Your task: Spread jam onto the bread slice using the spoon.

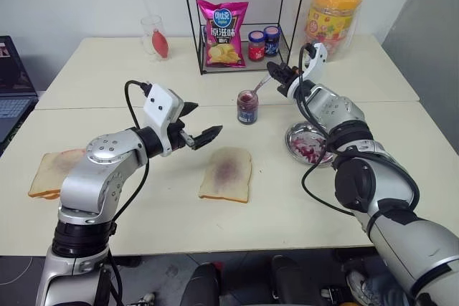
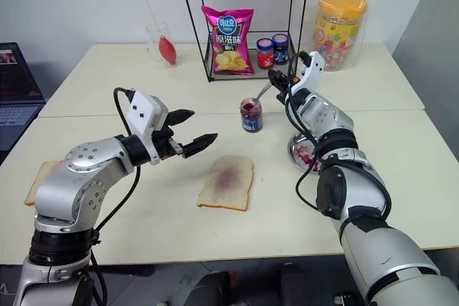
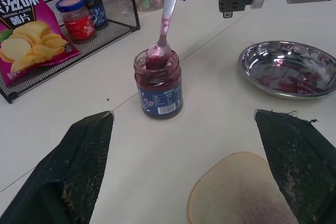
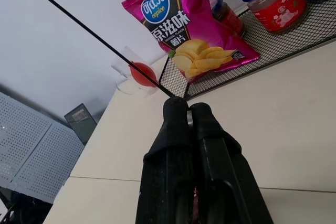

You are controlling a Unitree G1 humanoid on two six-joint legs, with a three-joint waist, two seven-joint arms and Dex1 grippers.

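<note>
I'm working the rig from far away, and rn I'm on the scoop step. My right tool point(image 1: 276, 71) is clamped tight on the handle of the spoon point(image 3: 164, 30), fingers point(image 4: 181, 124) pressed together w/ the thin handle between them. The spoon is tilting down to the left, and its bowl is sitting in the mouth of the open jar, dipping into the jam point(image 3: 157, 64). The jar is standing upright in the middle of the worktop point(image 1: 143, 220), just in front of the wire rack point(image 1: 240, 16) w/ the chips bag point(image 1: 222, 34) and two small lidded jars point(image 1: 263, 42).

My left tool point(image 1: 197, 123) is hanging in the air w/ its fingers point(image 3: 79, 171) wide apart, holding nothing. It's pointing to the right, a bit left of the bread slice point(image 1: 226, 173) and above the worktop.

The bread slice is lying flat near me, in front of the jar but well apart from it. It's got a purple-red smear in its middle already, so I think some jam is on, but the edges are looking bare.

A steel dish point(image 1: 310, 145) w/ red smears is sitting on the right, beside my right arm. A stack of more bread point(image 1: 54, 173) is on the far left.

Next, I think I need to lift the spoon out w/ a blob on it, keep it level so nothing's dripping, bring it near to the bread & wipe it across the bare parts. Maybe the left tool can be holding the slice still.
</note>
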